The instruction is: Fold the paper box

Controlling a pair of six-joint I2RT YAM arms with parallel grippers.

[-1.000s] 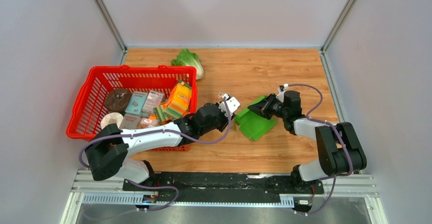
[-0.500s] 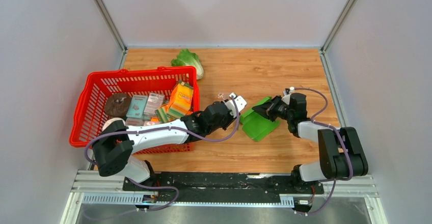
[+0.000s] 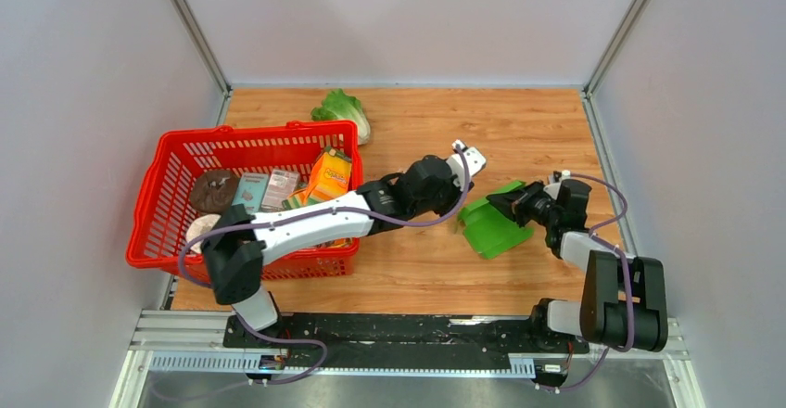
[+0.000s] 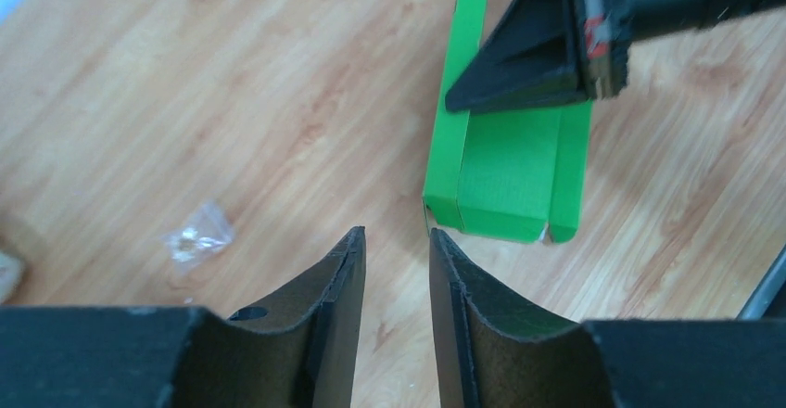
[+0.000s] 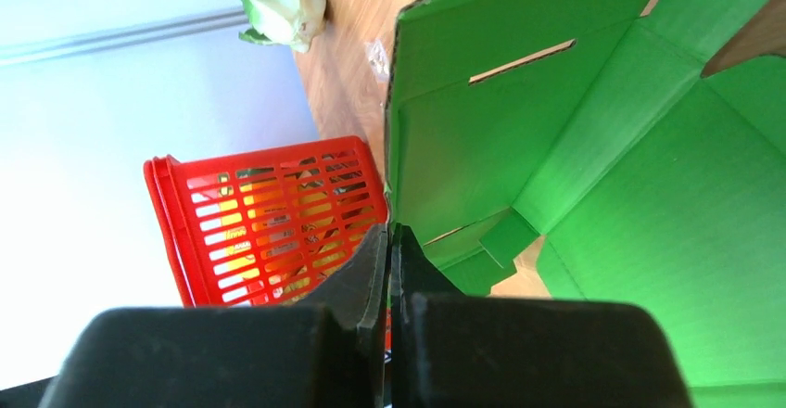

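Right of centre on the table (image 3: 436, 121), my right gripper (image 5: 389, 232) pinches the paper box (image 3: 491, 229) by a flap, dragged further right than a second ago; my left gripper (image 4: 396, 236) followed, jaws parted, empty.

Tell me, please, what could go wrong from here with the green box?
1. The right gripper pinches only a thin edge of the green box, so the card may slip out or crease there.
2. The left gripper is open and empty, close to the box's near corner. A push from there may slide or crush the box rather than fold it.
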